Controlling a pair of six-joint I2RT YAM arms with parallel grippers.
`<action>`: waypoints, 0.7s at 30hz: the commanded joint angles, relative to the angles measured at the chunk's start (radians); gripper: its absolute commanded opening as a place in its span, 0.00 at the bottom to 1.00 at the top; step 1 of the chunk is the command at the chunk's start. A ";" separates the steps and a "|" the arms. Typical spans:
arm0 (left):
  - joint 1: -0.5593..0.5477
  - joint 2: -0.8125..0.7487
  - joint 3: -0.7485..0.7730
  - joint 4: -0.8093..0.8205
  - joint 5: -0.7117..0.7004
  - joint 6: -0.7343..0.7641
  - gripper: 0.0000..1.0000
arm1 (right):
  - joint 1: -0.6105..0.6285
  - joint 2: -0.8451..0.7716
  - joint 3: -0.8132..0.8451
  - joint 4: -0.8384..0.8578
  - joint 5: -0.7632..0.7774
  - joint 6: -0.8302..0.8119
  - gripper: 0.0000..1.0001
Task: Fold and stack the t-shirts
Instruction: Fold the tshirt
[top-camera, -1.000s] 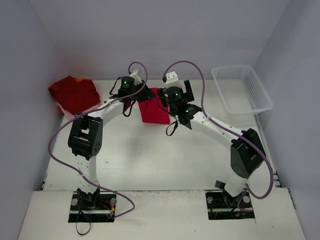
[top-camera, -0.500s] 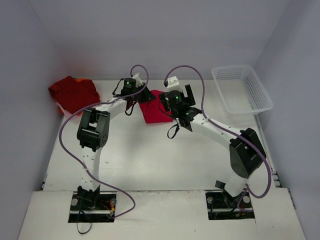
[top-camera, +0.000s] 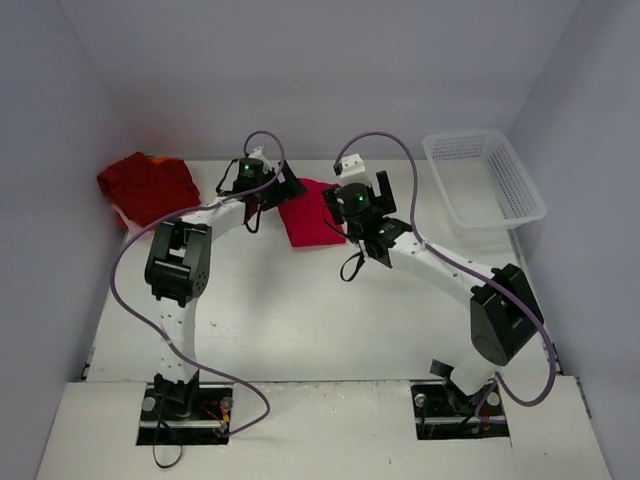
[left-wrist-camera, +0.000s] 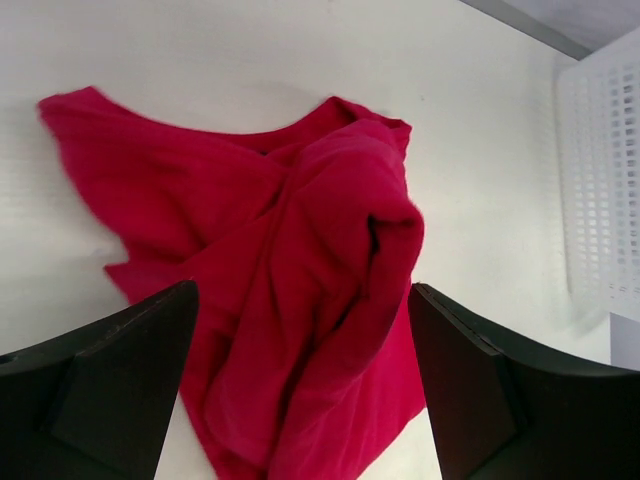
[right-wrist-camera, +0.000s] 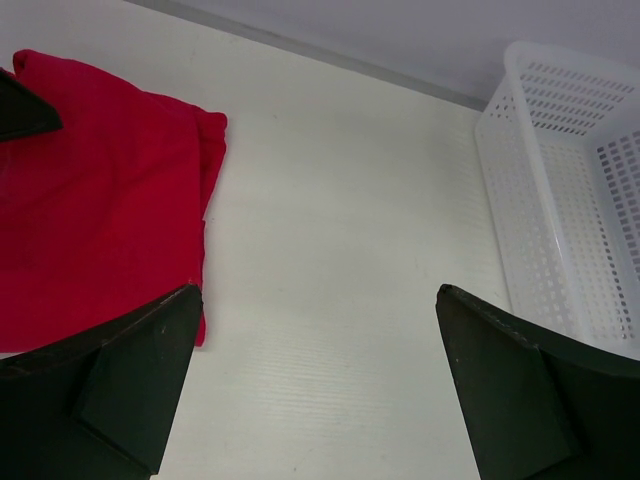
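Walls of plain pale grey-lilac close the table in on the left, the far side and the right. The surface is matte white, with a fine ribbed grain in the wrist views, and a separate white board at the near edge carries the two arm bases.

At the far left corner, close against the left wall, sits a heap of t-shirts, dark red with a brighter orange-red edge showing at its far side. It is loosely bundled rather than flat.

Next comes the left arm, reaching up and inward from its base. The left gripper hangs over the middle shirt with its fingers spread wide and nothing pinched between them. The cloth lies on the table below.

That middle t-shirt is a brighter red and lies near the far edge at the centre of the table, between the two wrists. From the left wrist it looks rumpled, with a thick fold rolled over on its right side and a flatter flap running out to the left.

The right gripper is just to the right of the shirt, jaws fully apart and empty above bare table.

Farthest right, in the far right corner, stands a white mesh basket, well apart from the shirt.
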 joint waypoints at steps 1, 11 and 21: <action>0.004 -0.161 -0.016 0.035 -0.099 0.020 0.80 | -0.005 -0.070 -0.003 0.056 0.007 0.028 1.00; 0.004 -0.483 -0.051 -0.182 -0.318 0.028 0.80 | -0.003 -0.137 -0.041 0.030 -0.001 0.067 1.00; 0.003 -0.668 -0.177 -0.332 -0.464 0.014 0.80 | -0.005 -0.232 -0.101 0.010 -0.009 0.128 1.00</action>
